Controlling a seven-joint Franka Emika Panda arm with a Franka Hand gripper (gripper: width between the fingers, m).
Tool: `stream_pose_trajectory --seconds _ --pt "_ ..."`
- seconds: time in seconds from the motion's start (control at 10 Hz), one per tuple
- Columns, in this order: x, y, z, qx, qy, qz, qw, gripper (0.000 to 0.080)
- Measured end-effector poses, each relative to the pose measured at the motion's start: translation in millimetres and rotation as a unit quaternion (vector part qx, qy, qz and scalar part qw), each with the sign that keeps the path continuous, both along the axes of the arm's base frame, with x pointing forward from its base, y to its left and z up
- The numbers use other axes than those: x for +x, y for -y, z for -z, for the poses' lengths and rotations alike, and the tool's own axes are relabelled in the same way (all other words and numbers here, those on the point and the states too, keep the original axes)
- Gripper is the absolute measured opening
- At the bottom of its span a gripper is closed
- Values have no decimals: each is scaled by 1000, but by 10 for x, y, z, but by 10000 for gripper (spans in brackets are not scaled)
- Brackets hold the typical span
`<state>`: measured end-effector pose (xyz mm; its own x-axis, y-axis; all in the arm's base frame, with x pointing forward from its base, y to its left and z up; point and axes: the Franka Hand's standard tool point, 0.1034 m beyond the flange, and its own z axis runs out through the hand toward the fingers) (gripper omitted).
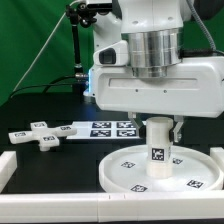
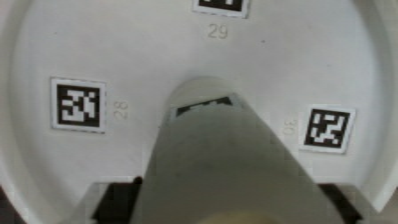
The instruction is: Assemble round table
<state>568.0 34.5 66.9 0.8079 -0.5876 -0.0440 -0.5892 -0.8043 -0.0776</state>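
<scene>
The large white round disc (image 1: 128, 172) lies flat at the front of the table, with tags on its face (image 2: 79, 103). A short white cylinder leg (image 1: 160, 146) stands upright over the disc's middle, a tag on its side. My gripper (image 1: 160, 127) is shut on the leg's upper part. In the wrist view the leg (image 2: 222, 140) runs down to the disc between my two black fingers (image 2: 121, 200). The leg hides the hub, so I cannot tell whether it is seated. The cross-shaped foot (image 1: 40, 133) lies on the table at the exterior view's left.
The marker board (image 1: 112, 128) lies behind the disc, partly under the arm. White rails run along the front left (image 1: 8, 166) and the right (image 1: 217, 156) of the disc. A green cloth and cables hang behind.
</scene>
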Motion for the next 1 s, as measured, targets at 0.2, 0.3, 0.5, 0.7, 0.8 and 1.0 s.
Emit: stream_pose_trajectory --seconds 0.2,0.3,0.5,0.7,0.8,1.0 --pt "-5 3 3 9 -7 73 997 409" --pt "-6 3 4 9 -10 93 996 409" --pt "-9 -1 10 9 -9 85 996 588" --pt "-10 -8 11 9 -9 82 997 639" --pt "-6 -28 -4 6 -4 38 999 639" --pt "-21 -40 -85 6 6 -40 999 648"
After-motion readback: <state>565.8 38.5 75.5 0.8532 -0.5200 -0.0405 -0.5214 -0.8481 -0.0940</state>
